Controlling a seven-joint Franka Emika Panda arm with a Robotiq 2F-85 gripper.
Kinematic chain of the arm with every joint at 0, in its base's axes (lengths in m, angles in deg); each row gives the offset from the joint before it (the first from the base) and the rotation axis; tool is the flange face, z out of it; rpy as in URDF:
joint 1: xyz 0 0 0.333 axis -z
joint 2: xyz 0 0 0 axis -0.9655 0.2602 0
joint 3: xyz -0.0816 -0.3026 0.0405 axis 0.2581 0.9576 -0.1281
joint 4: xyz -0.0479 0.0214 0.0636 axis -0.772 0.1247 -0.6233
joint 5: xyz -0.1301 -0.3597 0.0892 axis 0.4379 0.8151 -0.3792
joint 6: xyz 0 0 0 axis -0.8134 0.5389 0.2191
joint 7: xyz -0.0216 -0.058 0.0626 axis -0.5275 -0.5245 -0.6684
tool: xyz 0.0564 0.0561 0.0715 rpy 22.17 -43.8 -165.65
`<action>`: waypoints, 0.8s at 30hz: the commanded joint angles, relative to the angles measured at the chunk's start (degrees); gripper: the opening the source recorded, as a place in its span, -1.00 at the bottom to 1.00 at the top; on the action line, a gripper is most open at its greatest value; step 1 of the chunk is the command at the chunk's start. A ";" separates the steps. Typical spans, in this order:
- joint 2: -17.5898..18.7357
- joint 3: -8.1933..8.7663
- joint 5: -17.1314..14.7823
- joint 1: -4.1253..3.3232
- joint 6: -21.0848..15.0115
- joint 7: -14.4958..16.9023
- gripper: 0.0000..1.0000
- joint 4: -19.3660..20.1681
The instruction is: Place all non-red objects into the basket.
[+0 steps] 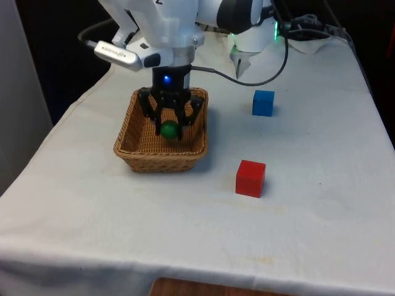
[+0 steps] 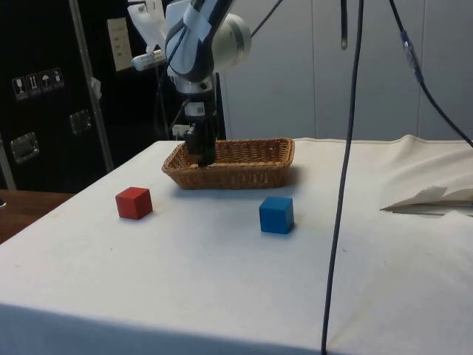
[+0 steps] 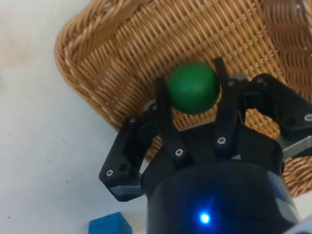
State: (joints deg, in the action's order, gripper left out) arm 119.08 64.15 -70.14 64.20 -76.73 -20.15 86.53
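Note:
My gripper [image 1: 170, 125] hangs inside the wicker basket [image 1: 160, 159], shut on a green ball [image 1: 170, 130]. In the wrist view the ball [image 3: 193, 87] sits between the two black fingers [image 3: 163, 105], just above the woven basket floor [image 3: 112, 58]. From the side, the gripper [image 2: 201, 157] dips below the rim at the basket's [image 2: 244, 176] near-left end. A blue cube [image 1: 263, 103] stands on the cloth to the front view's right of the basket, and also shows from the side [image 2: 276, 214]. A red cube [image 1: 250, 178] stands nearer the front edge.
The red cube [image 2: 134, 203] and the blue cube lie apart from each other on open white cloth. A black cable [image 2: 341, 222] hangs down in the side view's foreground. Folded cloth [image 2: 436, 196] lies at that view's right.

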 commanded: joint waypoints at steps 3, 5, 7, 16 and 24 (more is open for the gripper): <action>-1.20 0.52 0.11 0.06 1.20 0.57 -1.00 0.06; -1.38 0.63 0.11 0.00 1.38 0.63 -1.00 0.06; -1.43 0.80 0.06 0.11 1.55 0.86 -1.00 -0.06; -1.26 1.03 -0.40 0.40 1.72 1.38 -0.88 -0.34; -1.20 1.03 -0.57 0.52 1.78 1.60 0.67 -0.40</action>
State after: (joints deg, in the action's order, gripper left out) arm 117.82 65.64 -70.19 64.26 -75.24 -19.12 86.35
